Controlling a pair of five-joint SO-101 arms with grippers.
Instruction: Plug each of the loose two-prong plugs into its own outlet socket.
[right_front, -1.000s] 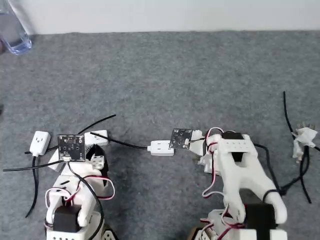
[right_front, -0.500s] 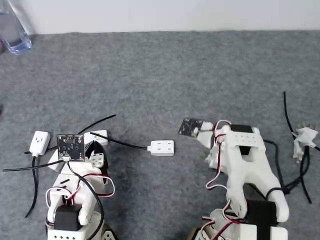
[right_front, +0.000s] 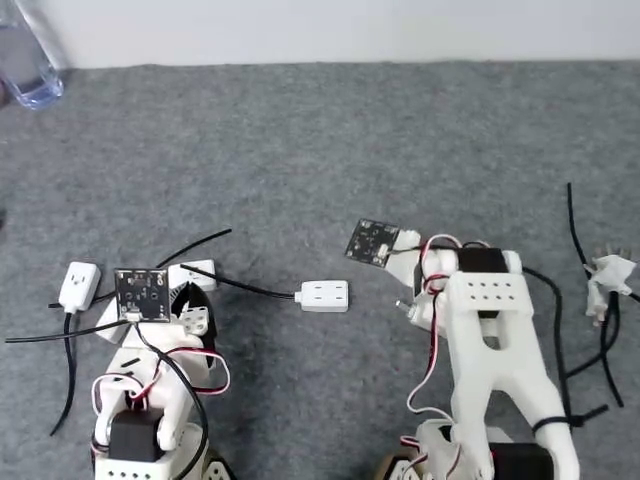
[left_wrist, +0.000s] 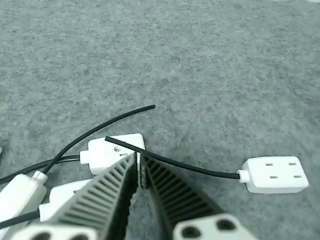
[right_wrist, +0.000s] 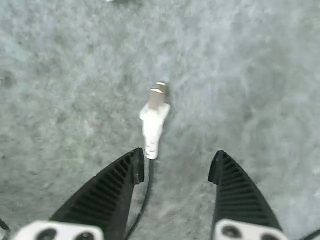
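Note:
A white two-prong plug (right_wrist: 154, 117) lies on the grey carpet, its black cord running back under my right gripper (right_wrist: 179, 160). That gripper hangs open above it, one finger beside the cord and nothing between the jaws. My right arm (right_front: 487, 300) stands right of a white outlet socket (right_front: 322, 295). My left gripper (left_wrist: 139, 163) is shut, its tips at a black cord (left_wrist: 180, 166) that leads to that same socket (left_wrist: 274, 175). Just past the tips lies another white outlet block (left_wrist: 112, 150). A second loose plug (right_front: 608, 272) lies at the far right.
More white outlet blocks (right_front: 78, 285) and black cords cluster around the left arm (right_front: 140, 400). A clear bottle (right_front: 25, 60) stands at the back left corner. The carpet's far half is open floor.
My right arm has drawn back from the middle outlet socket, rising and shifting right. The left arm has barely moved.

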